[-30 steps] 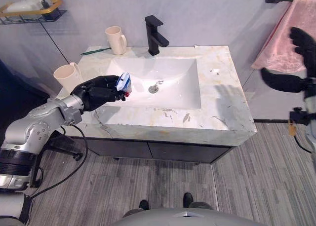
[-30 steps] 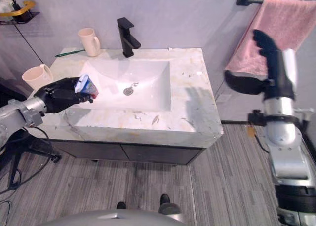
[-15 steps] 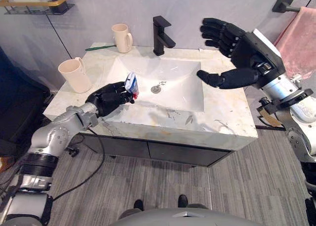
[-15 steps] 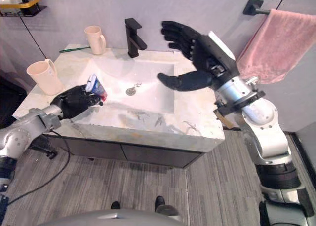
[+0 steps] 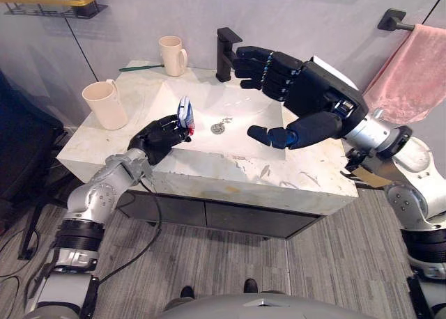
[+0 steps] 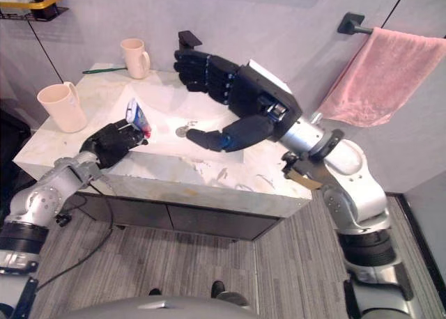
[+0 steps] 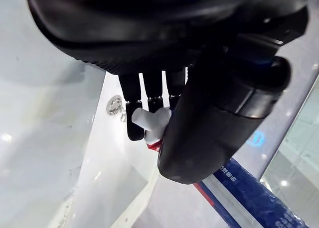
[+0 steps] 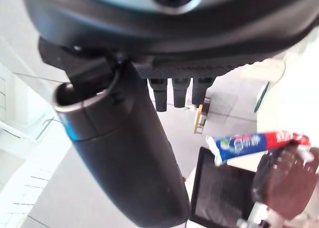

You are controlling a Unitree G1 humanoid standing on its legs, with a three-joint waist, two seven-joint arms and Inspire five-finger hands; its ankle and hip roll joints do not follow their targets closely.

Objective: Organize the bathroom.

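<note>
The biggest change was in the right arm: a second earlier the right hand (image 5: 306, 99) had been out by the pink towel (image 5: 408, 75) on its wall rail, and it had since swung in over the white basin (image 5: 230, 120), hanging above it with fingers spread wide and thumb held apart, holding nothing. The camera had shifted as well, so the marble vanity top (image 5: 306, 176) sat differently in the head views without having moved. The left hand (image 5: 162, 136) had stayed by the basin's left rim, fingers and thumb curled round the toothpaste tube (image 5: 185, 114). This read as the start of a handover, or of a two-handed step such as seeing to the cap, with the open hand coming to meet the tube. The tube stood nearly upright in the left fist, its flat blue-and-white tail clear above the fingers; the left wrist view showed its white cap end (image 7: 142, 121) pinched between the fingertips and the thumb. The right hand's fingers were well apart from it, across the drain (image 5: 217, 127), and the right wrist view showed the tube past them, untouched. A cream mug (image 5: 104, 104) stood on the left of the counter, near the tube, a second mug (image 5: 171, 55) by the black faucet (image 5: 226, 53), and a green toothbrush (image 5: 139, 68) beside that; either mug looked a likely home for the tube.
</note>
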